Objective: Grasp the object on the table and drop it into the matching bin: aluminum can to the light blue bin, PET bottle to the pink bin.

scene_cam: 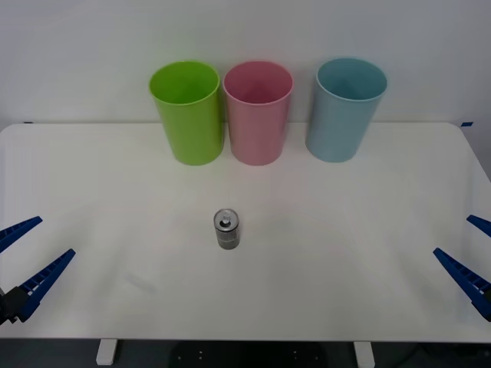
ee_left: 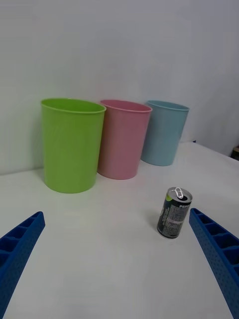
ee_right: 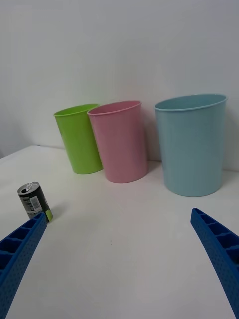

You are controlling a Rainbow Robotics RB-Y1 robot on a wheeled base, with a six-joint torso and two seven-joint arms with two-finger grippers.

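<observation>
Standing upright mid-table, the aluminum can (scene_cam: 227, 228) has its pull tab up and long axis vertical.

From the front I see the lime green bin (scene_cam: 187, 112), pink bin (scene_cam: 258, 112) and light blue bin (scene_cam: 345, 108) lined up behind it on the table (scene_cam: 368, 253) (nothing stands between); left gripper (scene_cam: 21, 260) and right gripper (scene_cam: 472, 257) hang spread, empty, at the near corners. On both wrist cameras the can stands apart from my parted fingers.

Aluminum can (ee_left: 174, 213): label reads "PEPS…", fine print too small, unreadable.
</observation>
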